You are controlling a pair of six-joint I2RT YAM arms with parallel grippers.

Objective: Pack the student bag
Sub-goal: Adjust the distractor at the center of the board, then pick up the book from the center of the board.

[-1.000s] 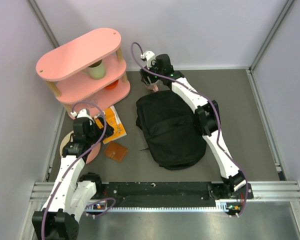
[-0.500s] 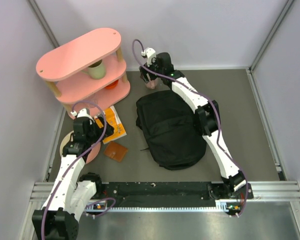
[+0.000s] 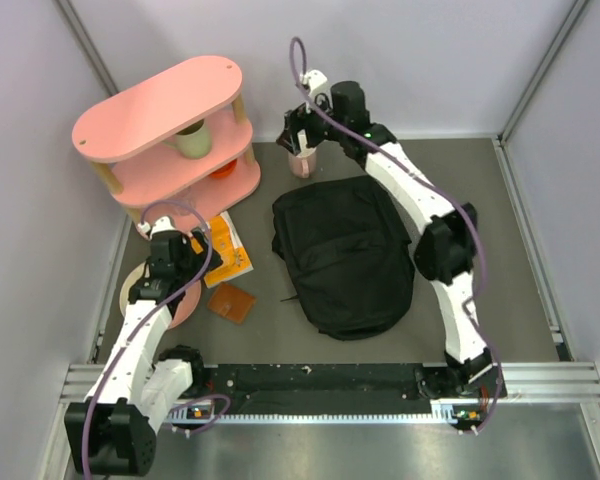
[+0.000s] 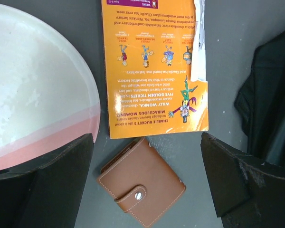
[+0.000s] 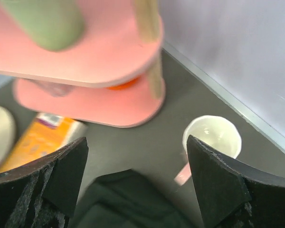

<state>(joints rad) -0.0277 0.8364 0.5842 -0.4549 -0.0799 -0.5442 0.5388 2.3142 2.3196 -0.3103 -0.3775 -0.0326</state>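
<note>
**Top external view.** The student bag [image 3: 345, 255] lies flat at mid-table, and no opening shows from here. The right gripper [image 3: 300, 140] is rising quickly, well above a pink-and-white mug [image 3: 302, 165] beyond the bag's far edge. The left gripper [image 3: 183, 263] is over an orange paperback [image 3: 227, 250], with a brown wallet [image 3: 232, 302] near it. A pink tiered shelf [image 3: 160, 105] holds a pale green cylinder [image 3: 190, 141]. Judged stage: early, picking the first item, with nothing seen packed.

**Left wrist view.** The jaws are spread wide and hold nothing. Between them lie the snap-closed wallet [image 4: 141, 187] and the paperback [image 4: 152, 61]. A bare pink-banded plate [image 4: 38, 80] is at left and the bag's edge [image 4: 270, 104] at right.

**Right wrist view.** The jaws are parted and unloaded. The mug [image 5: 211, 137] stands upright and looks empty, just beside the bag [image 5: 128, 199]. The next move probably calls for lowering the gripper astride the mug's rim, and for an opening in the bag.
</note>
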